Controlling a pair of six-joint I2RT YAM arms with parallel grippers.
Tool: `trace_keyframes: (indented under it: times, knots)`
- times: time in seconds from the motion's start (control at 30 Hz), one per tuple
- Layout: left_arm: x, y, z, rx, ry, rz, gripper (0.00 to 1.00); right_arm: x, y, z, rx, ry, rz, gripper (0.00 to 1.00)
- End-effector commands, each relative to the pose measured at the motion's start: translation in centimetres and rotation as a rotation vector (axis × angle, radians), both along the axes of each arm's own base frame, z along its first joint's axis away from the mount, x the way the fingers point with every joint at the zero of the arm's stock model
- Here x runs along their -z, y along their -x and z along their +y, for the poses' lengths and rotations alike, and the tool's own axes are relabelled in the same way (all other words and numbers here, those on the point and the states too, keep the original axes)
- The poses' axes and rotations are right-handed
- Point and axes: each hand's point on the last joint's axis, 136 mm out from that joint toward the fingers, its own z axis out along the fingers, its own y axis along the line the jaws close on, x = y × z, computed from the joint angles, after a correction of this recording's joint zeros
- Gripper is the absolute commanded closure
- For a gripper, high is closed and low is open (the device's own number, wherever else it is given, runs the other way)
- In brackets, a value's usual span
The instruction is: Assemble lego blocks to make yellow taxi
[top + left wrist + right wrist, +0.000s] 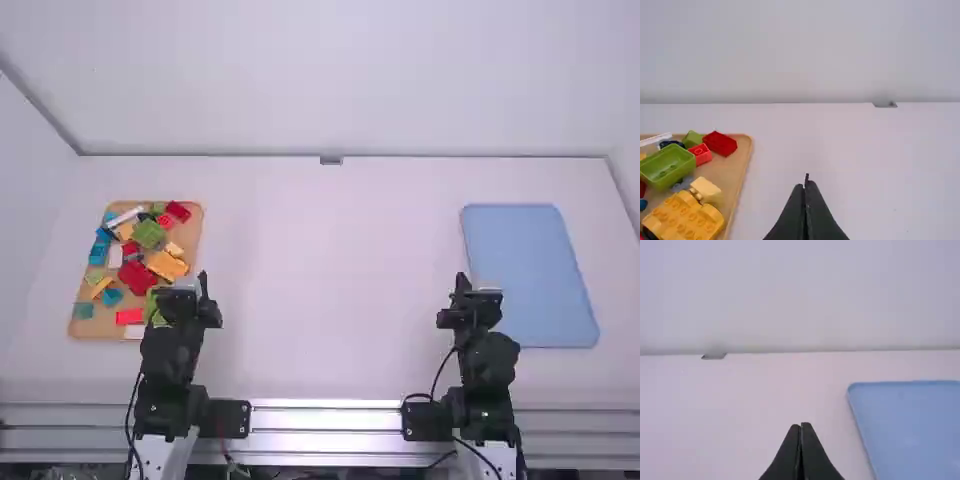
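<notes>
On a tan tray (80, 318) at the left lie the loose lego pieces, among them a yellow car base (168, 265), a green piece (148, 233) and a red piece (178, 211). My left gripper (203, 280) is near the tray's right edge, holding nothing. In the left wrist view the left gripper (805, 182) has its fingers together, with the yellow car base (685, 217) off to one side. My right gripper (461, 280) is beside the blue tray's left edge. The right wrist view shows the right gripper (801, 426) shut with nothing in it.
A blue tray (530, 270) lies at the right with nothing on it. White table surface (320, 260) stretches between the two trays. A wall (320, 80) rises behind the table's far edge, where a small grey piece (331, 161) sits.
</notes>
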Motion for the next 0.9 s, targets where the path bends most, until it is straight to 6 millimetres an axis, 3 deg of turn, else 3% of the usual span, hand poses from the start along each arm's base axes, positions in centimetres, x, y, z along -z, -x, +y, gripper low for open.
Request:
trace_keyframes:
  times: [0.0, 0.47, 0.87]
  knots:
    - [0.0, 0.0, 0.0, 0.000, 0.000, 0.000, 1.00, 0.0, 0.0, 0.0, 0.002, -0.002, 0.000, 1.00]
    - [-1.5, 0.0, 0.0, -0.007, 0.032, 0.031, 0.92, -2.2, -0.1, 1.5, -0.075, 0.042, 0.049, 0.92]
    - [-4.7, -1.0, 0.2, -0.045, 0.143, 0.143, 0.75, -9.1, -2.6, 6.3, -0.299, 0.148, 0.152, 0.75]
